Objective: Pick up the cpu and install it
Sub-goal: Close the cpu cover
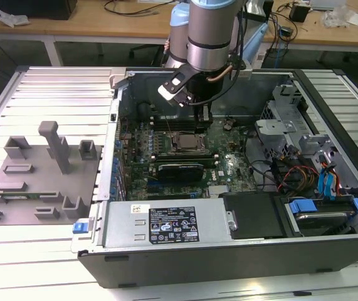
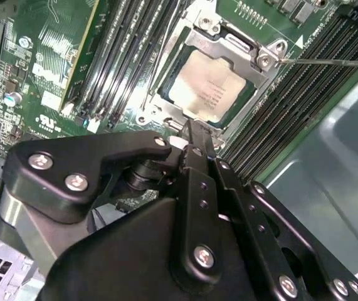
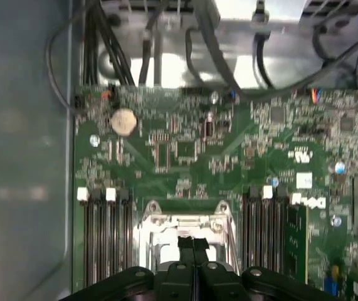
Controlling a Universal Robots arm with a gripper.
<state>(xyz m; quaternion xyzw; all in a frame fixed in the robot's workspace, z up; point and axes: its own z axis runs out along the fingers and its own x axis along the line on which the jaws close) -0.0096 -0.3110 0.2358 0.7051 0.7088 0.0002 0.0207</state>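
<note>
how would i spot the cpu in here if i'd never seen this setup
Look inside the open computer case at the green motherboard. Between the black memory slots sits a metal-framed socket; the cpu is the flat silvery square in it, the only plain bright plate there.

This place looks like a robotics or electronics laboratory. A silver-grey industrial robot arm (image 1: 210, 31) stands over an open black desktop computer case (image 1: 229, 266), and the case's green motherboard (image 1: 229, 164) lies bare inside. The case rests on a ribbed aluminium table (image 1: 34, 263), and a set of grey plastic fixture blocks (image 1: 56, 147) stands on this table at the exterior view's left. At the far side are light wooden workbenches (image 1: 84, 28) with loose black cables (image 1: 123, 9) and small devices on them, as in a shared work room.
</note>
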